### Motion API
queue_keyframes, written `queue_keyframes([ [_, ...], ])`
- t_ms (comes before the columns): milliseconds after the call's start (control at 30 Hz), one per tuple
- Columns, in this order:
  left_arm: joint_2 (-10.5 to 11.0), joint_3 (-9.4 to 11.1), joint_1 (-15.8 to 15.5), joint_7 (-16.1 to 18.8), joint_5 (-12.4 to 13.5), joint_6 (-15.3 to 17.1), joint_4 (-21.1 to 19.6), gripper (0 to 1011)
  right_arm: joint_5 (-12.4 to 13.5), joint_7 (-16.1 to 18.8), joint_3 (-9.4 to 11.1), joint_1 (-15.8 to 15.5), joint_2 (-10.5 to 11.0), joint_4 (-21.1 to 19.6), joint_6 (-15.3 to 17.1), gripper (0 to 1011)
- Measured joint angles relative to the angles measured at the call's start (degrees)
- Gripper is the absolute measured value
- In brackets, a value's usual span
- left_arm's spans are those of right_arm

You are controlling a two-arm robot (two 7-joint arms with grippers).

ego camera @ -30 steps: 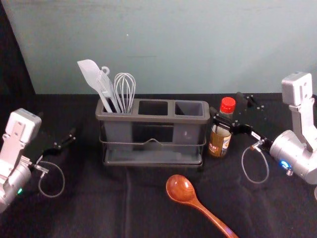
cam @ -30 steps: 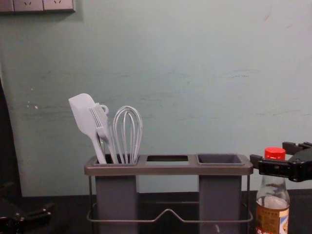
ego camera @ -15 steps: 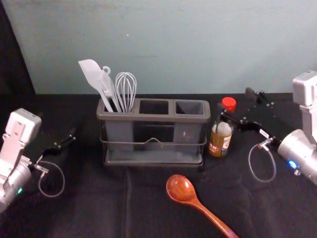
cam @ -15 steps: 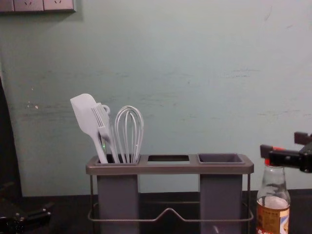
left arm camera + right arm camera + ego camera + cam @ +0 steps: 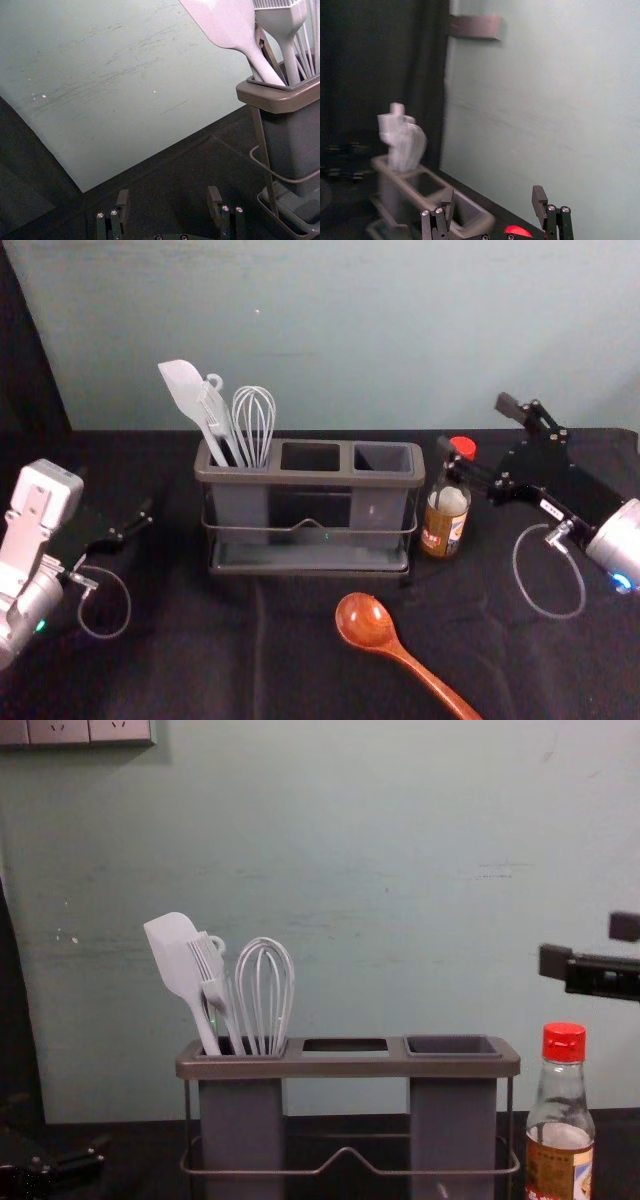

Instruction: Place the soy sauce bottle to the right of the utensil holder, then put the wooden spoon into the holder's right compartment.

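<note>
Bottle point(image 5: 562, 1150) upright, just right of utensil holder point(image 5: 340, 1066): topple risk from low sideways travel.
Raise right gripper point(image 5: 589, 944), fingers spread and empty above cap point(image 5: 564, 1042), before swinging to wooden spoon point(image 5: 365, 620), near side; grip squarely against twisting. Left gripper point(image 5: 168, 197) idle at left, fingers apart.

From above, the utensil holder's point(image 5: 320, 479) middle opening point(image 5: 310, 457) and right compartment point(image 5: 382, 459) could admit a gripper; the spatula point(image 5: 183, 388), brush point(image 5: 214, 410) and whisk point(image 5: 253, 420) obstruct the left compartment. The soy sauce bottle point(image 5: 443, 520) crowds the holder's right end, the right gripper point(image 5: 477, 428) above it.
</note>
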Motion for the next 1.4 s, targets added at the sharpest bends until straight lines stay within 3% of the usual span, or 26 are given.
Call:
queue_keyframes([
  [200,0.0,0.0,0.0,0.0,0.0,0.0,0.0,1011,0.9,4.2,-1.3,-3.2,3.7,-6.8,-1.3,1000],
  [333,0.0,0.0,0.0,0.0,0.0,0.0,0.0,1011,0.8,5.1,-3.3,-4.4,5.8,-10.6,1.9,1000],
  [400,0.0,0.0,0.0,0.0,0.0,0.0,0.0,1011,0.0,4.3,-5.0,-4.6,6.5,-12.7,6.3,1002],
  [433,0.0,0.0,0.0,0.0,0.0,0.0,0.0,1011,-0.8,3.4,-6.4,-4.2,7.0,-14.0,10.6,1000],
  [533,0.0,0.0,0.0,0.0,0.0,0.0,0.0,1011,-1.8,2.6,-9.1,-2.5,7.6,-15.6,18.8,1000],
  [567,0.0,0.0,0.0,0.0,0.0,0.0,0.0,1012,-1.9,2.6,-10.6,-1.0,7.7,-16.0,23.7,1000],
  [600,0.0,0.0,0.0,0.0,0.0,0.0,0.0,1012,-1.8,2.7,-11.4,-0.1,7.6,-16.0,26.3,1000],
  [633,0.0,0.0,0.0,0.0,0.0,0.0,0.0,1011,-1.3,2.9,-12.8,1.5,7.3,-15.8,30.8,1000],
  [800,0.0,0.0,0.0,0.0,0.0,0.0,0.0,1011,0.8,4.1,-16.8,6.6,5.6,-13.2,43.3,1000],
  [867,0.0,0.0,0.0,0.0,0.0,0.0,0.0,1012,1.0,4.1,-17.2,7.3,5.3,-12.7,44.9,1000],
  [900,0.0,0.0,0.0,0.0,0.0,0.0,0.0,1011,1.4,4.0,-17.9,8.4,4.8,-11.8,47.4,1000],
  [1067,0.0,0.0,0.0,0.0,0.0,0.0,0.0,1011,1.5,3.3,-19.9,11.7,3.5,-8.4,53.7,1000],
  [1200,0.0,0.0,0.0,0.0,0.0,0.0,0.0,1011,0.7,3.1,-21.0,13.4,3.0,-6.3,55.9,1000],
  [1400,0.0,0.0,0.0,0.0,0.0,0.0,0.0,1012,-0.8,3.3,-22.3,14.5,2.4,-4.0,56.8,1000],
])
